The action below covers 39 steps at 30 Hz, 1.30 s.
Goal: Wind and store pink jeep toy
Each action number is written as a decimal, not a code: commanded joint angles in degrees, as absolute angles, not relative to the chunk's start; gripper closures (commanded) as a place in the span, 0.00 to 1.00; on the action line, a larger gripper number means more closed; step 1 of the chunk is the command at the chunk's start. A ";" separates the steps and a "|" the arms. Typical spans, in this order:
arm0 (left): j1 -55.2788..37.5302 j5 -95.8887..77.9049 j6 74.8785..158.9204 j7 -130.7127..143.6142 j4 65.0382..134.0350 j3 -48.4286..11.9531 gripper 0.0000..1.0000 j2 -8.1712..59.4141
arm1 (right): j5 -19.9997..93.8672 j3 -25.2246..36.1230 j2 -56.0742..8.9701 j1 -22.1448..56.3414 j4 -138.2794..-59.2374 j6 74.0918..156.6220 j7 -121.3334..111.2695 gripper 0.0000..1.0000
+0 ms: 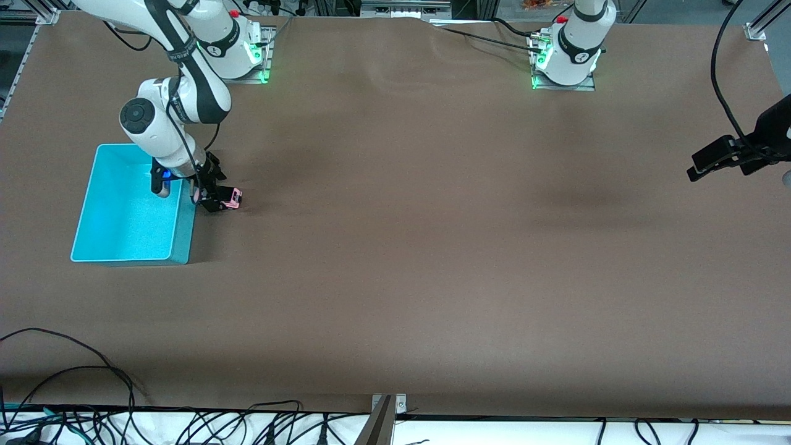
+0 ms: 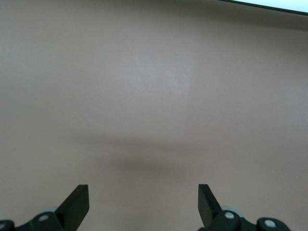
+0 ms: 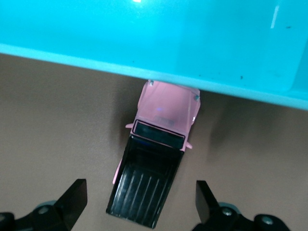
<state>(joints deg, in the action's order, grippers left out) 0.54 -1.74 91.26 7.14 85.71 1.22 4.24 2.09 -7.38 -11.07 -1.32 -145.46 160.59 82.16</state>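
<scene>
I am at the pickup step: the pink jeep toy [image 3: 154, 156] sits on the brown table [image 1: 432, 247], just beside the wall of the cyan bin [image 1: 117, 213] on the side toward the left arm's end, its nose touching or nearly touching that wall. My right gripper [image 3: 140, 201] hangs low over the jeep's black roof, fingers spread to either side and not yet pressing the body, so nothing is held. With the bin at twelve o'clock, the jeep points to about one. Next, I judge, I must close squarely on its flanks and lift without nudging it. My right arm reaches steeply down from its base. My left gripper [image 2: 143, 206] waits wide open over bare table.
</scene>
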 commanded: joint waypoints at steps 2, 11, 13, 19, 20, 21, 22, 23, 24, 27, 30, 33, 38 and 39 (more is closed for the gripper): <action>0.26 -2.64 91.05 6.50 85.87 1.41 0.00 4.04 | 2.11 -7.56 -11.16 -1.14 -145.28 161.37 84.02 0.24; 0.26 -2.46 91.05 6.50 85.96 1.41 0.00 4.04 | 2.20 -7.47 -10.81 -1.14 -145.20 161.19 86.57 0.67; 0.18 -2.46 91.05 6.50 85.87 1.41 0.00 3.96 | 2.20 -7.47 -10.72 -1.14 -145.20 161.19 86.66 0.76; 0.26 -2.46 91.05 6.50 85.87 1.41 0.00 4.04 | 2.02 -7.47 -10.72 -1.14 -145.20 161.19 86.66 1.00; 0.18 -2.46 91.05 6.50 85.87 1.41 0.00 4.04 | 2.02 -7.47 -10.72 -1.14 -145.20 161.19 86.66 1.00; 0.26 -2.46 90.97 6.50 85.96 1.41 0.00 4.04 | 1.93 -7.47 -10.64 -1.14 -145.20 161.19 86.57 1.00; 0.26 -2.46 91.05 6.50 85.87 1.41 0.00 4.22 | 1.85 -7.47 -10.63 -1.14 -145.11 161.19 86.22 1.00; 0.26 -2.46 91.05 6.50 85.87 1.41 0.00 4.22 | 1.58 -7.47 -10.55 -1.14 -145.02 161.02 86.05 1.00; 0.26 -2.46 91.05 6.50 85.87 1.41 0.00 4.22 | 1.23 -7.56 -10.55 -1.14 -144.67 160.93 86.04 1.00; 0.18 -2.46 91.05 6.50 85.87 1.41 0.00 4.31 | 0.53 -7.56 -10.20 -1.14 -143.35 159.18 85.87 1.00; 0.26 -2.46 91.05 6.50 85.87 1.41 0.00 4.31 | -2.10 -7.56 -9.49 -1.14 -141.25 156.10 84.47 1.00; 0.26 -2.46 91.05 6.50 85.87 1.41 0.00 4.31 | -2.81 -7.56 -9.14 -1.14 -138.70 153.03 83.41 1.00; 0.26 -2.46 91.05 6.50 85.87 1.41 0.00 4.31 | -2.90 -7.56 -9.05 -1.14 -135.80 151.00 83.23 1.00; 0.26 -2.46 91.05 6.50 85.87 1.41 0.00 4.31 | -2.90 -7.56 -9.05 -1.14 -135.44 151.00 83.23 1.00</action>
<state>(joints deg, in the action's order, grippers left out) 0.48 -1.74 91.26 7.14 85.72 1.22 4.43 -1.66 -7.50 -10.14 -1.25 -137.95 153.43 83.80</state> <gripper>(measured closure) 0.000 0.515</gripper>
